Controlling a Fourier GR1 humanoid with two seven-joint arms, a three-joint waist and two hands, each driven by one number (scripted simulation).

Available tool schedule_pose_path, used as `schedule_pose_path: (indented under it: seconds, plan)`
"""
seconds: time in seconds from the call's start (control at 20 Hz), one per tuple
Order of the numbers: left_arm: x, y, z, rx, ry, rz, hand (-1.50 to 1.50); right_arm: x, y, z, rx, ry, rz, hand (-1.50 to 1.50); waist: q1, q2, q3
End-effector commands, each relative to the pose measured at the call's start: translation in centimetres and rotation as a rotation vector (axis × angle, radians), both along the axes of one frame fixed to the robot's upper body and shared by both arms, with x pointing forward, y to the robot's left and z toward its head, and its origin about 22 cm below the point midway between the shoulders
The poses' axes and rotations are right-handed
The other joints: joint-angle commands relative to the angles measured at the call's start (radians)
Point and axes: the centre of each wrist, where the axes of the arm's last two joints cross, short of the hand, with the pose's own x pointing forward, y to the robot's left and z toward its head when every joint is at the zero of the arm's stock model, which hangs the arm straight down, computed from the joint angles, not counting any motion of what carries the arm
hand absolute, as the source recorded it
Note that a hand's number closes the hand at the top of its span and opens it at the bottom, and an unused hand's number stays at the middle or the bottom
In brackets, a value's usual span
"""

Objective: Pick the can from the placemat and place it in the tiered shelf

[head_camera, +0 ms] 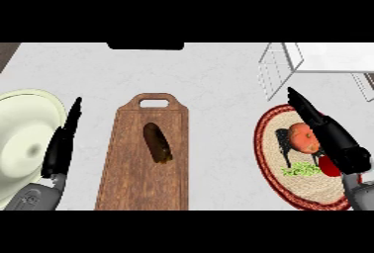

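Note:
The can (303, 137), red, stands on the round woven placemat (272, 163) with a red rim at the right. My right hand (332, 138) lies over the can's right side, its fingers straight and pointing up toward the shelf. A dark thing lies on the placemat to the can's left, and the can is partly hidden under the hand. The white wire tiered shelf (292, 62) stands at the back right, just beyond the fingertips. My left hand (61, 146) rests open at the left, fingers up.
A wooden cutting board (124, 168) with a handle hole lies in the middle, carrying a dark brown oblong item (158, 143). A cream plate (22, 138) sits at the far left beside my left hand. A dark block (145, 46) is at the back edge.

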Motion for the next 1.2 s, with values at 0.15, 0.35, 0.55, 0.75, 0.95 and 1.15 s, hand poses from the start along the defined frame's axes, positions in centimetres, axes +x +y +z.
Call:
schedule_pose_path:
  seconds: [0.15,0.35,0.55,0.75,0.95,1.15]
  plan:
    - [0.2,-0.4,2.6,-0.169,-0.141,0.012,0.00,1.5,-5.6,3.8,0.187,-0.090,-0.301,1.50,0.013,-0.020,0.027]
    - [0.5,-1.9,3.5,-0.310,-0.140,0.026,0.00,0.0,-11.2,2.0,0.301,-0.055,-0.823,-1.50,-0.031,-0.025,0.027]
    - [0.1,-1.3,5.1,-0.329,-0.148,0.025,0.00,-3.0,-13.4,3.4,0.497,-0.174,-0.660,-1.50,-0.019,-0.021,0.028]
    - [-0.5,-1.7,6.0,-0.351,-0.117,-0.002,0.00,-5.1,-14.3,8.6,0.340,-0.143,-0.478,-1.50,-0.009,-0.019,0.027]
    - [-1.0,-1.0,6.2,-0.328,-0.148,0.002,0.00,-5.8,-14.0,11.6,0.012,0.030,-0.354,-1.50,-0.016,-0.024,0.025]
    - [-1.0,-0.8,6.7,-0.330,-0.147,0.001,0.00,-6.3,-12.1,14.1,-0.211,0.150,-0.294,-1.50,-0.014,-0.021,0.024]
